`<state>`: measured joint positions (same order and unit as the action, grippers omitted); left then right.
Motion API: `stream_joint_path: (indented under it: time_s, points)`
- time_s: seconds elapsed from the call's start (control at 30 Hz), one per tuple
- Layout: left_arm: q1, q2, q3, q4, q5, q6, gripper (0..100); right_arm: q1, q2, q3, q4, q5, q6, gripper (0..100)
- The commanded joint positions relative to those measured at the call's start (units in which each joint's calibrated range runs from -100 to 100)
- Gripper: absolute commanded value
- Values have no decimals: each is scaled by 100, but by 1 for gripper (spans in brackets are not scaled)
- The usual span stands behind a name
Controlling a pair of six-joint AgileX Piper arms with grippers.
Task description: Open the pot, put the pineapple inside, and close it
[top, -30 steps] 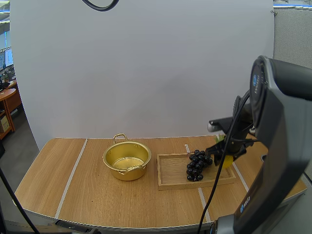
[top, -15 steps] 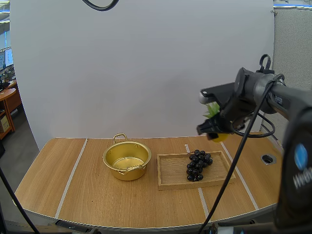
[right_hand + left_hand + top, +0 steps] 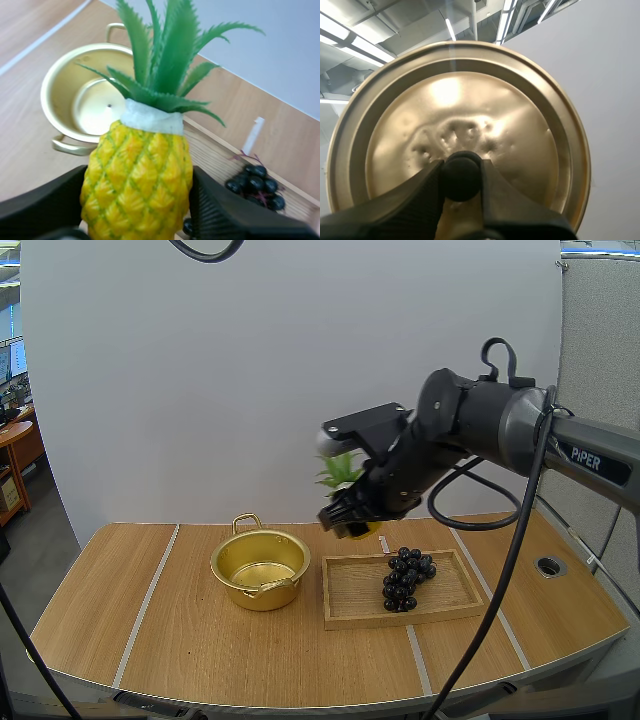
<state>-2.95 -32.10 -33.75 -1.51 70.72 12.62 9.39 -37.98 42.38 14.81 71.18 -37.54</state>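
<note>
My right gripper point(image 3: 352, 520) is shut on a yellow pineapple point(image 3: 140, 185) with a green crown point(image 3: 340, 472). It hangs in the air above the left end of the wooden tray point(image 3: 350, 595), to the right of the open gold pot point(image 3: 260, 568). In the right wrist view the pineapple sits between my fingers point(image 3: 220, 215), with the pot point(image 3: 65, 85) beyond it, empty. My left gripper point(image 3: 461, 175) is shut on the black knob point(image 3: 461, 176) of the gold lid point(image 3: 520, 125), held up in the air.
A bunch of dark grapes point(image 3: 406, 578) lies around the middle of the tray. Strips of pale tape point(image 3: 145, 605) run across the wooden table. A round hole point(image 3: 549, 565) sits near the table's right edge.
My right arm has lifted the pineapple off the tray's right end, then swung it left and lower to above the tray's left end. The pot and grapes have not moved.
</note>
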Motion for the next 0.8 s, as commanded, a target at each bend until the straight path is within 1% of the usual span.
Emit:
stream_joint_path:
  time_s: [0.0, 0.27, 0.37, 0.77]
  points:
    - [0, -49, -30, 15, -200, -60, 0, 205, 193, -285, 70, -12, 144, 0]
    - [0, -49, -30, 15, -200, -60, 0, 770, 1075, -995, 70, 6, 290, 0]
    - [0, -49, -30, 15, -200, -60, 0, 881, 1385, -1165, 70, 6, 311, 0]
    - [0, -49, -30, 15, -200, -60, 0, 916, 2770, -1827, 70, -126, 324, 0]
